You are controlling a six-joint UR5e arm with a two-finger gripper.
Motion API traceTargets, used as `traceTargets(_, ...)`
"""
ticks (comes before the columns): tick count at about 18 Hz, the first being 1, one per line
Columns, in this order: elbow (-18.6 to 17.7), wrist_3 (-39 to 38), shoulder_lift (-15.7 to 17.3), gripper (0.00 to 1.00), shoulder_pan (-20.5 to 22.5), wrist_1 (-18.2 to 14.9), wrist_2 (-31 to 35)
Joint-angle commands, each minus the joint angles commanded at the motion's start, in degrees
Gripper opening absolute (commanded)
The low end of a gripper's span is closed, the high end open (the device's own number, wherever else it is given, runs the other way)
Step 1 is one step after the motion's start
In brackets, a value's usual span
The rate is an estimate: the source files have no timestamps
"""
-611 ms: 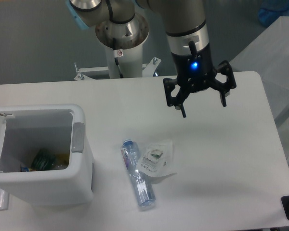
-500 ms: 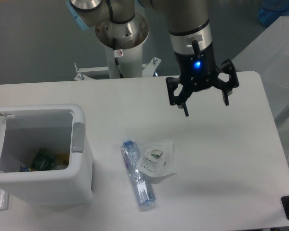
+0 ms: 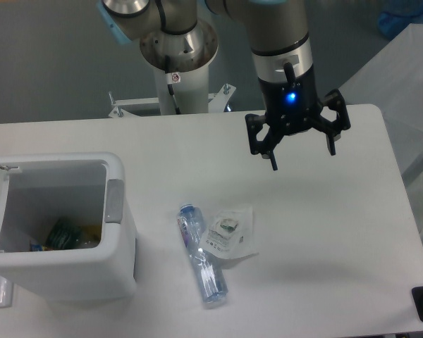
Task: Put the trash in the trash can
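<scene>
Fingers spread wide, empty, above the white surface

The gripper (image 3: 302,156) hangs with its fingers (image 3: 273,160) splayed, gripping and touching nothing. The bottle (image 3: 200,258) lies just right of the trash can (image 3: 63,225), with the packet (image 3: 229,233) touching the bottle's far side. The trash can's lid is open, coloured scraps inside. Grey floor lies behind the surface (image 3: 324,232).

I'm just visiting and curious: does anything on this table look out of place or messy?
Yes: a plastic bottle lies on its side on the table, with a small plastic packet against it, both outside the open bin. The tool hangs open above the table, holding nothing. Nothing looks spilled or broken.
</scene>
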Motion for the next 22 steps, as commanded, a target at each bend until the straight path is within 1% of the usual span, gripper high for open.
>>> traceTargets(2, -1.4, 0.2, -0.1, 1.0, 1.3, 0.5, -3.2)
traceTargets(5, -1.8, 0.1, -0.4, 1.0, 2.6, 2.2, -5.7)
traceTargets(7, -1.8, -0.2, -0.5, 1.0, 2.6, 3.3, -6.1)
traceTargets(9, -2.2, -0.8, -1.0, 1.0, 2.4, 3.8, -6.2)
traceTargets(12, -3.2, -5.3, -2.1, 1.0, 2.0, 4.1, -6.6)
traceTargets(13, -3.1, -7.2, -2.3, 1.0, 2.2, 5.6, -9.1)
traceTargets(15, -3.1, -14.9, -3.8, 1.0, 2.8, 9.9, -16.4)
traceTargets(16, -3.1, -17.1, -4.7, 1.0, 3.2, 11.1, -17.3)
traceTargets(19, -2.6, -17.9, -7.8, 1.0, 2.9, 11.8, -17.2)
traceTargets(20, -2.3, -18.3, -9.2, 1.0, 2.8, 12.8, -17.2)
traceTargets(21, -2.3, -19.7, -10.4, 1.0, 2.6, 14.8, -16.9)
traceTargets(22, -2.3, -21.7, -11.8, 1.0, 2.0, 17.6, -16.2)
